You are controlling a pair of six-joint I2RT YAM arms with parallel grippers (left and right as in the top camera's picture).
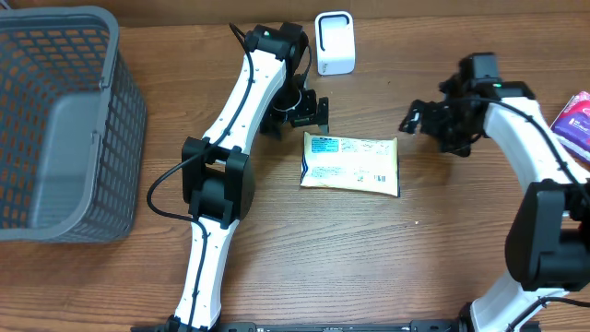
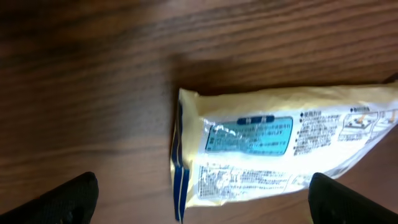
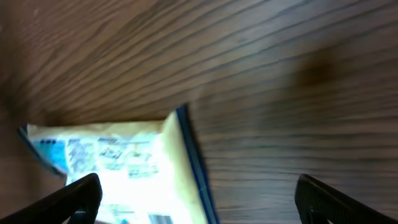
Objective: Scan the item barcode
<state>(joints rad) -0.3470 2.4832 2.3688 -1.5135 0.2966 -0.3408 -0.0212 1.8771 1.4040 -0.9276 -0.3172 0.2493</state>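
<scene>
One wooden table point(image 1: 387, 267) carries everything here. One grey mesh basket point(image 1: 64, 51) is the biggest thing on it and sits at the far left. Two white and black arms reach in from the near edge: the left arm point(image 1: 241, 101) runs up the left of the middle, and the right arm point(image 1: 530, 138) bends in from the right side. One pale yellow packet point(image 1: 350, 164) with blue and black print, the item to scan, lies flat near the middle of the table, between the two grippers and held by neither. The left gripper point(image 1: 311, 112) is just beside the packet's far left corner. Its wrist camera shows two dark fingers point(image 2: 68, 199) spread wide in the lower corners, with the packet's blue-edged end on the wood below them. The right gripper point(image 1: 417, 118) is near the packet's far right corner but apart from it. Its two fingers point(image 3: 78, 196) are also spread wide and grip nothing. One small white box-like device point(image 1: 335, 42) stands upright at the far edge, beyond the packet. One purple and pink pack point(image 1: 576, 120) shows only partly at the right edge.
</scene>
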